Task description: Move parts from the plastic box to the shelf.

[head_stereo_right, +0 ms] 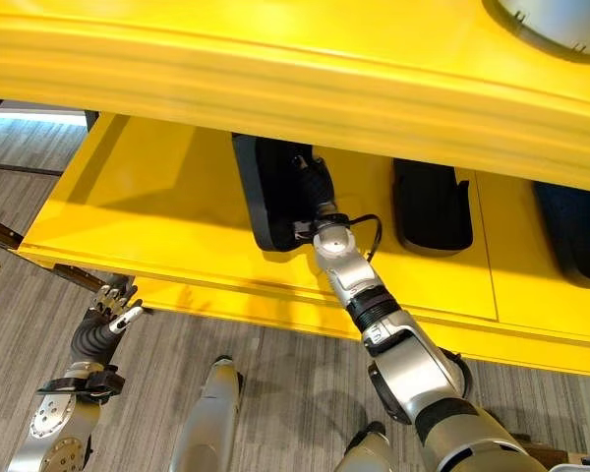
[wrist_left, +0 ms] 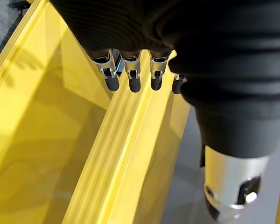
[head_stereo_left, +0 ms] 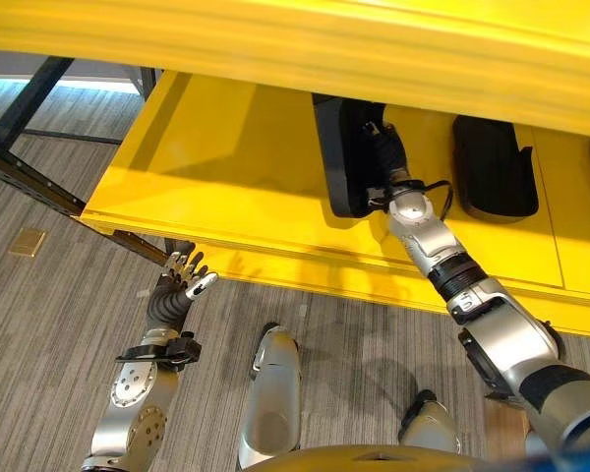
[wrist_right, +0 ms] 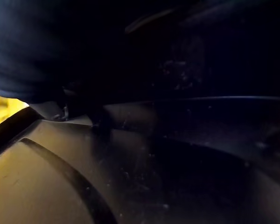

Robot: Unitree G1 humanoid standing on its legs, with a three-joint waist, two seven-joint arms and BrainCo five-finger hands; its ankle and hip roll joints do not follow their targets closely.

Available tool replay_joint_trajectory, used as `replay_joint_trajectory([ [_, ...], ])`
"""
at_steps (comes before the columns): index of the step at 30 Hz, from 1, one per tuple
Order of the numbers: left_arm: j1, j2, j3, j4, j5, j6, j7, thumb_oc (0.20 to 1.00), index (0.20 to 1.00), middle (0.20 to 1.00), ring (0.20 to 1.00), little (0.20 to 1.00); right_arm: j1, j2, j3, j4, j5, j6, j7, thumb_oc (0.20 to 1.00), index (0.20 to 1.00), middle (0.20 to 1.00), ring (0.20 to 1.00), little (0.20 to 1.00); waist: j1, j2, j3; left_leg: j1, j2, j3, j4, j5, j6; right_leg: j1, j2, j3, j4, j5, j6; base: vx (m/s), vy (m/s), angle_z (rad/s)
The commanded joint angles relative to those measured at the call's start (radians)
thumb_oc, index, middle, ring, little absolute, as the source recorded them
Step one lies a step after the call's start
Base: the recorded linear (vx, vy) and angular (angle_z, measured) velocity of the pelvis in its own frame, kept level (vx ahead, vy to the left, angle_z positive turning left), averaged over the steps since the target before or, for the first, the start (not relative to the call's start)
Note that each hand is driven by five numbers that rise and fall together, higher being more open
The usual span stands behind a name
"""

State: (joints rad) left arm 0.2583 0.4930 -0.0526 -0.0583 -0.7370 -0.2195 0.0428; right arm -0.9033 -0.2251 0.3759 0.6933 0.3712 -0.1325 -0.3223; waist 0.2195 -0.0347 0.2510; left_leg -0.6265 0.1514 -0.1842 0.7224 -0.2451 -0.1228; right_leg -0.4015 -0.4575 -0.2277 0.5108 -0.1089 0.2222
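Black part [head_stereo_left: 346, 157] (right hand [head_stereo_left: 385, 147] half-hidden)

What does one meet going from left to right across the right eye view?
Left robot hand below the shelf edge → black part with the right robot hand on it → second black part → third dark part.

Glossy yellow shelf [head_stereo_left: 226, 157], black parts [head_stereo_left: 492, 167], grey striped carpet [head_stereo_left: 39, 324].
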Motion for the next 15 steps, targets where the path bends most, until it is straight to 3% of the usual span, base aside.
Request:
replay_joint_trajectory([
  [1,-0.006,0.079,-0.032,-0.099,-0.024,-0.046,-0.008,1.0,1.0,1.0,1.0,1.0,-0.1,-0.008,-0.065,-0.002,-0.002,-0.076,-0.027,0.2,0.2,0.2,0.2,0.2,0.005,-0.004,-0.045,-0.056,-0.052,0.019,0.024,0.024,0.092,-0.169,0.024,0.073,0.21,-0.001,-0.047,-0.05,0.02,-0.02],
  [14,-0.049,0.086,-0.087,-0.112,-0.035,-0.053,0.008,1.0,1.0,1.0,1.0,1.0,-0.241,-0.032,-0.042,0.087,-0.008,-0.08,-0.053,0.2,0.2,0.2,0.2,0.2,-0.017,0.002,-0.05,-0.184,-0.065,0.021,0.111,0.004,0.102,-0.31,0.025,0.107,0.29,-0.029,-0.066,-0.01,0.014,0.02],
  [15,-0.051,0.088,-0.09,-0.117,-0.038,-0.055,0.008,1.0,1.0,1.0,1.0,1.0,-0.258,-0.029,-0.036,0.103,-0.006,-0.08,-0.053,0.2,0.2,0.2,0.2,0.2,-0.016,0.002,-0.051,-0.184,-0.063,0.017,0.134,-0.034,0.1,-0.311,0.025,0.114,0.312,-0.059,-0.056,0.07,0.014,-0.05],
])
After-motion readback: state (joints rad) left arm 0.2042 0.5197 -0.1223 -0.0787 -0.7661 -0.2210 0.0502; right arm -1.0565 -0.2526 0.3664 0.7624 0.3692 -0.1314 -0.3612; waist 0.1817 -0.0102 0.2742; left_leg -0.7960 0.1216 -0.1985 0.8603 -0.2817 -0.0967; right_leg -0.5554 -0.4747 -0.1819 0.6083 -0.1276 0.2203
